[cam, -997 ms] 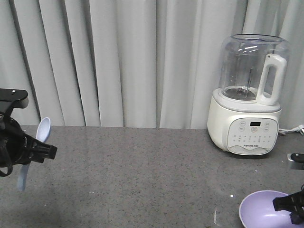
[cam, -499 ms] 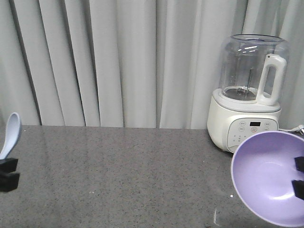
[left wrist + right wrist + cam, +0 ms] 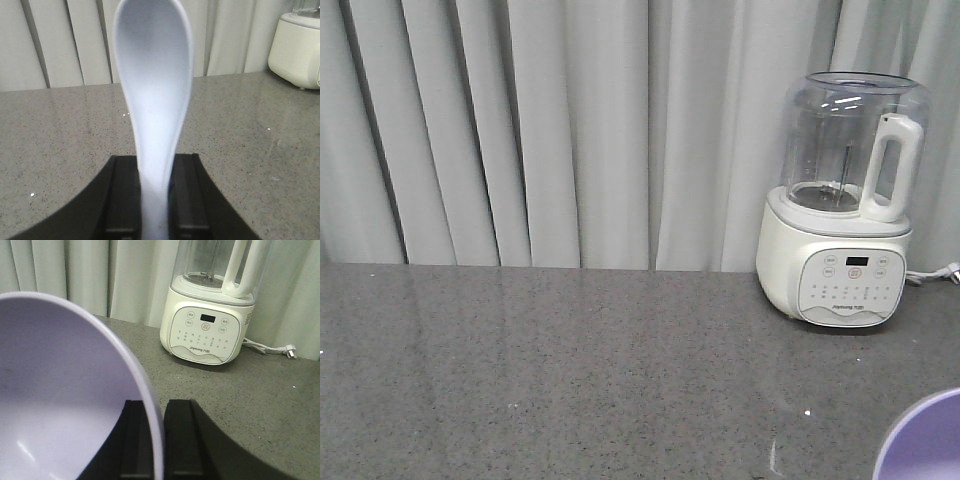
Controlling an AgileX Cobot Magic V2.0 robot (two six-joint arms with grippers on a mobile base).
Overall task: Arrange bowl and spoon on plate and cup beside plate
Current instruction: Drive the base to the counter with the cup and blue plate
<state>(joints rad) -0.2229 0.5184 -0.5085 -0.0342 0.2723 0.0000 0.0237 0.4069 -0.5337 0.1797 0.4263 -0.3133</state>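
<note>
**Spoon and bowl, one gripped by each arm**

The spoon (image 3: 152, 90) stands upright in the left gripper (image 3: 155, 200), scoop uppermost. Its handle is pinched between the two black fingers (image 3: 122, 195), which are closed on it. The bowl (image 3: 60, 390) is in the right gripper (image 3: 159, 440). Its rim runs down between the fingers, one inside the wall and one outside, clamped on it. The bowl is tipped on edge so that its hollow faces the wrist camera. In the front view only a sliver of the bowl shows, at the lower right corner. Beneath both lies a grey speckled countertop (image 3: 570, 360). At its back right stands a white blender (image 3: 845, 200) with a clear jug, a white handle and a control panel on its front. Its plug (image 3: 289, 351) lies on the countertop just beside it. Pale grey curtains (image 3: 520, 130) hang behind.
</note>
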